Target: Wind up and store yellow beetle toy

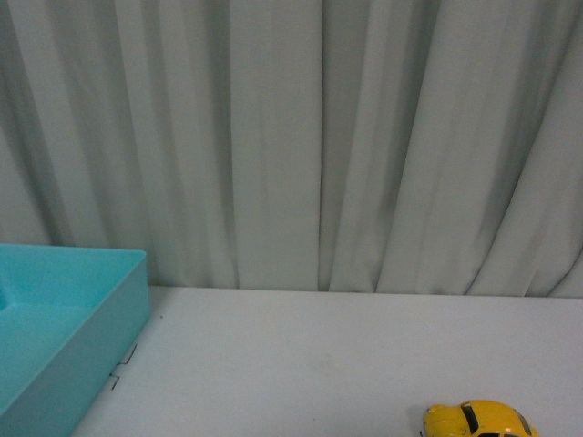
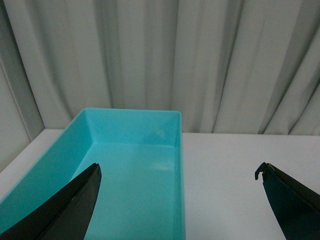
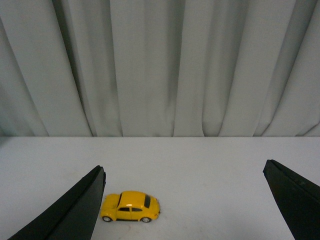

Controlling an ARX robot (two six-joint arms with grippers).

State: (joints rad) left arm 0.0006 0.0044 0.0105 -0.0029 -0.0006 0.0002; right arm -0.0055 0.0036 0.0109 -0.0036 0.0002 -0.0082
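Observation:
The yellow beetle toy (image 1: 480,421) stands on its wheels on the white table at the front right, partly cut off by the front view's lower edge. In the right wrist view the toy (image 3: 130,206) sits side-on just inside one black finger. My right gripper (image 3: 184,172) is open and empty, above and on the near side of the toy. The turquoise bin (image 1: 55,328) stands at the left. My left gripper (image 2: 180,172) is open and empty, hovering over the bin's near right wall (image 2: 179,180). Neither arm shows in the front view.
A pale grey curtain (image 1: 301,137) hangs along the table's far edge. The white table (image 1: 319,364) stretches between the bin and the toy. The bin's inside (image 2: 135,185) shows nothing in it.

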